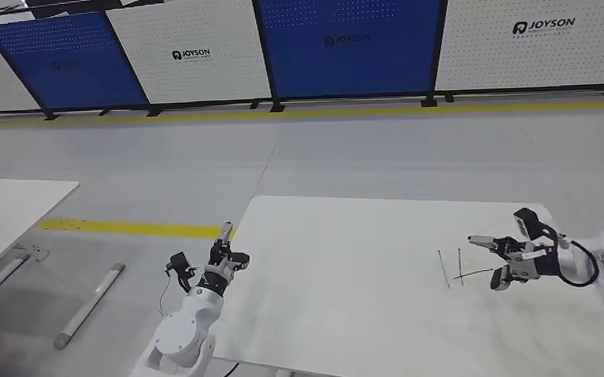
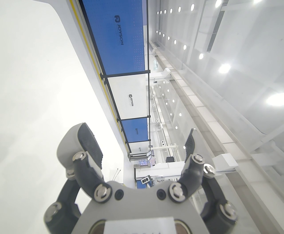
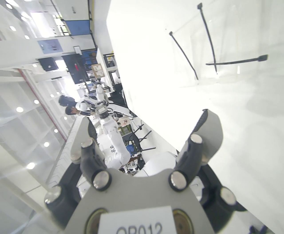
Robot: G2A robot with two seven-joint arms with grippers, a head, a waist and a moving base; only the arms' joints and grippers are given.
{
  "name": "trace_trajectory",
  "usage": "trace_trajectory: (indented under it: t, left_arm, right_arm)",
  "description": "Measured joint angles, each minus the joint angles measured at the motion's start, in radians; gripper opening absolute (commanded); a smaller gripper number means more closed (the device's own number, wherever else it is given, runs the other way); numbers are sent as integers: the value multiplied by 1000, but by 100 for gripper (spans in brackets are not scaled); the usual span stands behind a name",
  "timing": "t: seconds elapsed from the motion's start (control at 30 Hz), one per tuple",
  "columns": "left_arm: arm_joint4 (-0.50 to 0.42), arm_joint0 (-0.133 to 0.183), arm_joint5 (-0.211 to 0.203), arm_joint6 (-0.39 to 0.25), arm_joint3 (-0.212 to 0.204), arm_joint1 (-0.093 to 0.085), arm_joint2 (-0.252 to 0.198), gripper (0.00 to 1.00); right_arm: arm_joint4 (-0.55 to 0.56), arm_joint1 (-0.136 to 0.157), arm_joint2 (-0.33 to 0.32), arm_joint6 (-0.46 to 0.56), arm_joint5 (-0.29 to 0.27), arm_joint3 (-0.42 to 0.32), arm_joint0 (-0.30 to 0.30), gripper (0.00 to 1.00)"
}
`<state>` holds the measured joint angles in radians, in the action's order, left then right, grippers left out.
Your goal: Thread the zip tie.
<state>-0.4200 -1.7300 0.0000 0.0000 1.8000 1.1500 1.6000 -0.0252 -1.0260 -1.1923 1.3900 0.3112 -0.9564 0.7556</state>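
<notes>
Right wrist view: three black zip ties are seen lying flat on the white table; two lie roughly side by side, and the third tie is laid across the end of one of them; no tie is looped and no tail is passed through a head, so the threading is judged not yet begun.

The right gripper is held near the ties, its jaws spread wide and nothing grasped; the left gripper is held at the table's left edge, well apart from the ties, its jaws likewise released and empty.

Left to do, as judged: a tie is to be lifted and its tail fed through its head; counted are three ties, two grippers, one table.
</notes>
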Motion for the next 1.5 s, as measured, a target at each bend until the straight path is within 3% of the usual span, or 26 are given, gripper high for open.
trace_trajectory:
  t: [0.43,0.53,0.63,0.8,0.9,1.03,1.5]
  left_arm:
    - [0,0,0,0,0,0,0,100]
    - [0,0,0,0,0,0,0,100]
    - [0,0,0,0,0,0,0,100]
    - [0,0,0,0,0,0,0,100]
    - [0,0,0,0,0,0,0,100]
    - [0,0,0,0,0,0,0,100]
    - [0,0,0,0,0,0,0,100]
  right_arm:
    - [3,0,3,-10,-7,-6,2,100]
    - [-16,5,-17,-82,-98,-44,42,100]
    - [-49,15,-48,-72,-188,-41,62,100]
    - [-114,27,-87,0,-353,44,53,100]
    - [-133,27,-66,1,-404,106,23,100]
    - [-145,16,-2,0,-416,167,-25,100]
    - [-155,17,-9,-33,-419,159,-12,100]
